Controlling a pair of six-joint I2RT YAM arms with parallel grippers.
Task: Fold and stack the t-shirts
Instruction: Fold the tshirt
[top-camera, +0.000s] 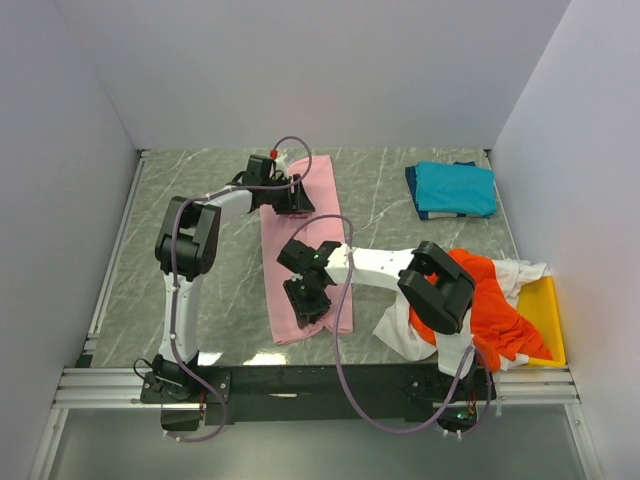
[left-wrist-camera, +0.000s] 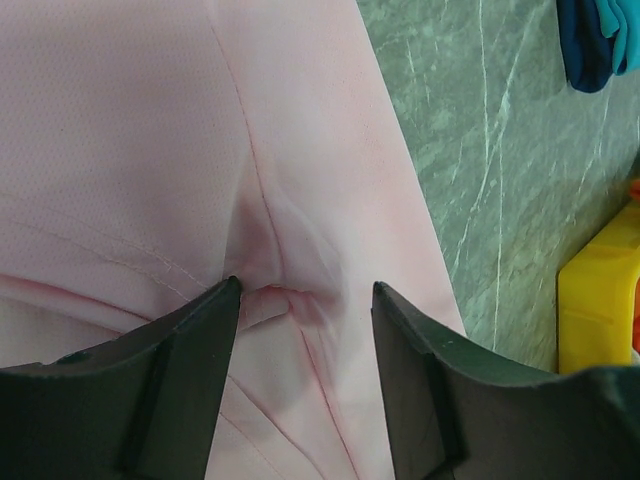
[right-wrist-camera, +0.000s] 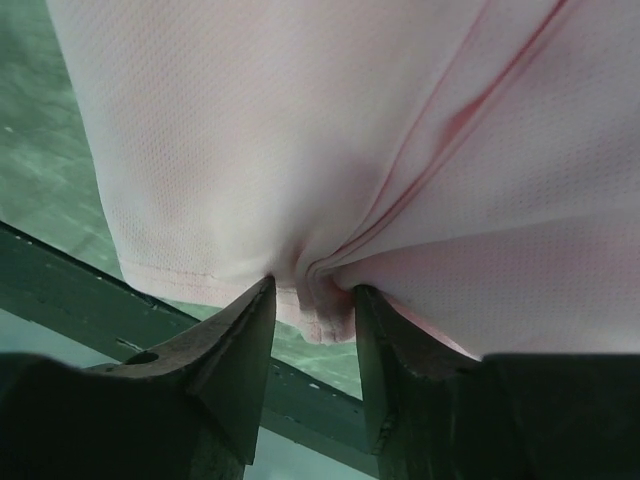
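Though hidden overhead — right tool (right-wrist-camera: 314, 290) releases pink t-shirt (right-wrist-camera: 300, 130) | hem bunched

1. A robotics lab test cell; plain white panels (top-camera: 300, 70) wall in the green marble-patterned table (top-camera: 380, 200) on three sides;
2. the left arm (top-camera: 185, 240) and right arm (top-camera: 380, 268) stand bolted on an aluminium rail (top-camera: 320, 385) at its near edge;
3. purple cables (top-camera: 338, 350) loop loose along both arms.

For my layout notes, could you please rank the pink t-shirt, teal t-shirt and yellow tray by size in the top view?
1. Light pink cloth t-shirt.
2. Folded teal-blue cloth t-shirt.
3. Yellow tray, mostly covered.
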